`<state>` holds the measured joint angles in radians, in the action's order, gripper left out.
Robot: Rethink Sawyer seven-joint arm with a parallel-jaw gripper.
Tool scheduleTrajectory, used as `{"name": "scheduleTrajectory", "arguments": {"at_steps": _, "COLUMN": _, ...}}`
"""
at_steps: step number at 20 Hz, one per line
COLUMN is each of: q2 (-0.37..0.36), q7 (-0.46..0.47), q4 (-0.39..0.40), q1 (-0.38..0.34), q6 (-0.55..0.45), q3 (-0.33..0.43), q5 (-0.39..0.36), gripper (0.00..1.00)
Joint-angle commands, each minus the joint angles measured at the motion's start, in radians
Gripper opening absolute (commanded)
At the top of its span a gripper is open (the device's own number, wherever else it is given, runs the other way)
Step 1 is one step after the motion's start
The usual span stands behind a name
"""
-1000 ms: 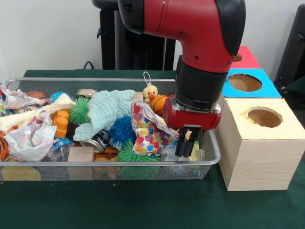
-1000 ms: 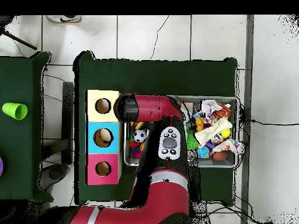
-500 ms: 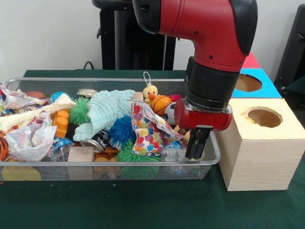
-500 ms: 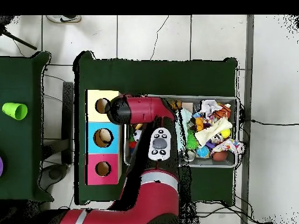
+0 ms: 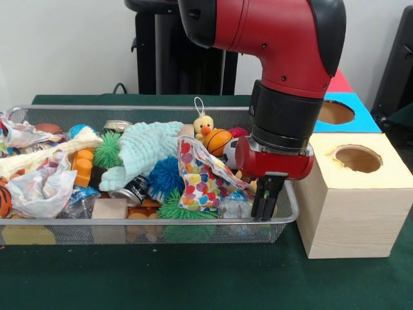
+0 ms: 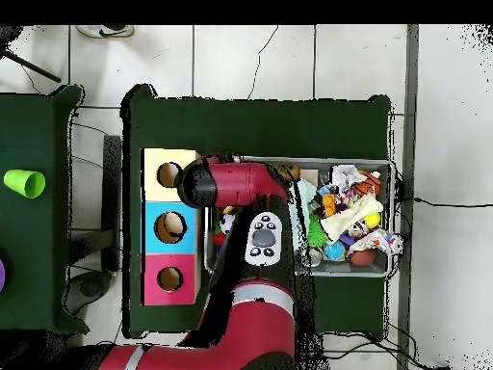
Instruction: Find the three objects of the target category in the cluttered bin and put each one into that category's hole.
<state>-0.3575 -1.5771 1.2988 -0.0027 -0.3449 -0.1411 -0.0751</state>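
Shifted slightly left, tool (image 5: 264, 201) hangs beside wooden box (image 5: 352, 194).

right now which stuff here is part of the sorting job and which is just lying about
Part of the job:
- wire bin of mixed clutter
- yellow box, blue box and red box, each with a hole
- gripper, at the bin's end nearest the boxes

Just lying about:
- green cup on the side table
- shoe on the floor
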Motion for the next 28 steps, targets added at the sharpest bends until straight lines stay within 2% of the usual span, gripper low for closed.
{"name": "scheduleTrajectory", "arguments": {"at_steps": 1, "q2": 0.035, "q7": -0.201, "q4": 0.168, "q1": -0.024, "q6": 0.085, "q3": 0.032, "q5": -0.016, "gripper": 0.0}}
{"name": "scheduleTrajectory", "arguments": {"at_steps": 9, "q2": 0.033, "q7": -0.184, "q4": 0.2, "q1": -0.04, "q6": 0.12, "q3": 0.045, "q5": -0.006, "gripper": 0.0}}
{"name": "scheduleTrajectory", "arguments": {"at_steps": 14, "q2": -0.022, "q7": -0.174, "q4": 0.275, "q1": -0.058, "q6": 0.151, "q3": 0.065, "q5": -0.019, "gripper": 0.0}}
{"name": "scheduleTrajectory", "arguments": {"at_steps": 16, "q2": -0.031, "q7": -0.163, "q4": 0.281, "q1": -0.066, "q6": 0.136, "q3": 0.07, "q5": -0.017, "gripper": 0.0}}
{"name": "scheduleTrajectory", "arguments": {"at_steps": 20, "q2": -0.022, "q7": -0.137, "q4": 0.243, "q1": -0.072, "q6": 0.092, "q3": 0.073, "q5": -0.006, "gripper": 0.0}}
{"name": "scheduleTrajectory", "arguments": {"at_steps": 26, "q2": -0.012, "q7": -0.109, "q4": 0.125, "q1": -0.064, "q6": -0.061, "q3": 0.066, "q5": 0.034, "gripper": 0.0}}
{"name": "scheduleTrajectory", "arguments": {"at_steps": 28, "q2": -0.01, "q7": -0.111, "q4": 0.109, "q1": -0.061, "q6": -0.073, "q3": 0.064, "q5": 0.037, "gripper": 0.0}}
